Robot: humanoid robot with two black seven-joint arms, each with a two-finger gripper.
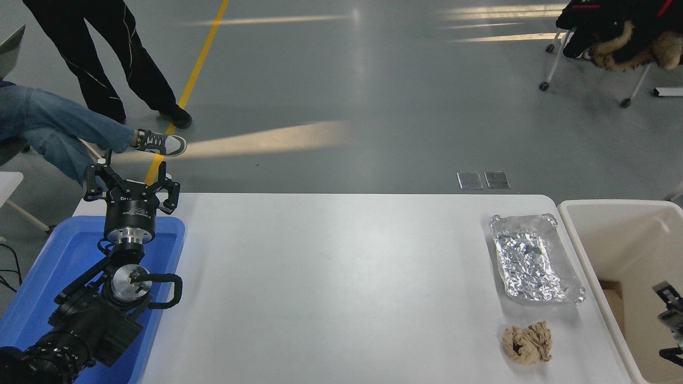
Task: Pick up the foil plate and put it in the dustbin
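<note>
The foil plate (533,258) is a shiny silver rectangular tray. It lies on the white table (331,277) near the right edge, empty, with nothing touching it. The dustbin (587,250) is a large cream bin standing just right of the table, beside the plate. Only a small part of my right gripper (669,312) shows at the picture's right edge, over the bin's inside and apart from the plate. My left gripper (130,186) is parked at the far left over a blue tray, its fingers spread and empty.
A crumpled tan paper wad (527,344) lies on the table in front of the foil plate. A blue plastic tray (64,256) sits at the table's left under my left arm. Two people's legs (101,64) are at the far left beyond the table.
</note>
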